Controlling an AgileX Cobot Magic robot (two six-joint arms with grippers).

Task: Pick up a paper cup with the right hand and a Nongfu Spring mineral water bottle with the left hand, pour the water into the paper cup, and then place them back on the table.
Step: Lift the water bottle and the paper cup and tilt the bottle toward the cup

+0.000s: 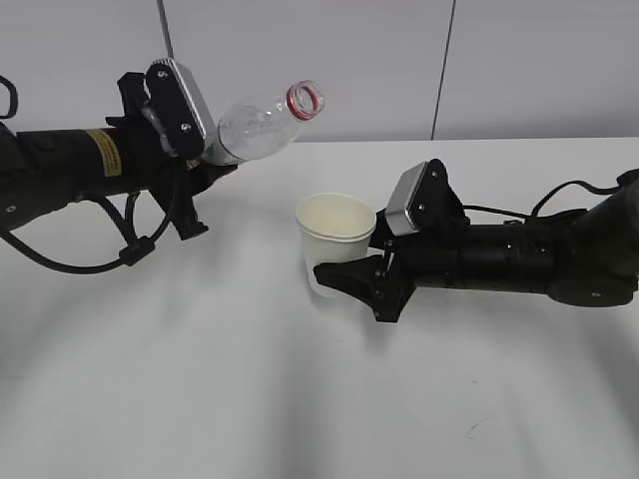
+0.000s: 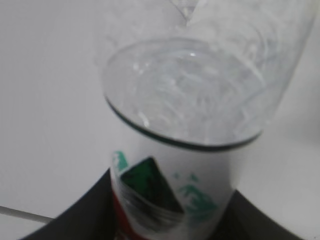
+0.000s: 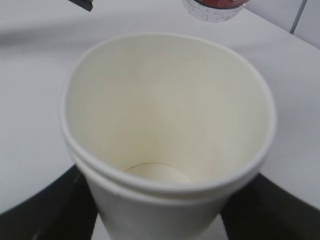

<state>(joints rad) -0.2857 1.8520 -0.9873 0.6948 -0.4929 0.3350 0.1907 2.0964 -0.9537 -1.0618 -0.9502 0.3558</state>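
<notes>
— Clear plastic fills my left wrist view: the Nongfu Spring mineral water bottle (image 2: 195,100) looms right before the lens, its label (image 2: 165,192) with green and red print low in the picture, and the dark inner edges of my fingers (image 2: 85,215) press in on either side of it. What do you get from outside?

— The exterior view shows what your wrist camera cannot: your left hand (image 1: 195,185) holds the bottle (image 1: 262,125) by its lower half, lifted off the table (image 1: 250,389) and tipped over, nearly lying flat, with the red neck ring (image 1: 305,98) pointing up and to the right. The open mouth sits above and a little to the left of the paper cup (image 1: 332,239).

— And my right hand (image 1: 349,271)?

— Its jaws are closed round the cup's lower wall. The cup stands roughly upright. I cannot tell from here whether its base touches the table.

— My right wrist view (image 3: 160,220) looks at a slant into the cup (image 3: 167,125). Cream paper inside, the round bottom seam visible, and I cannot make out any water there. My dark fingers (image 3: 45,210) flank it left and right. At the top edge, the red-ringed bottle mouth (image 3: 215,6) peeks in, beyond the cup's far rim.

— From outside, I see no stream leaving the bottle.
</notes>
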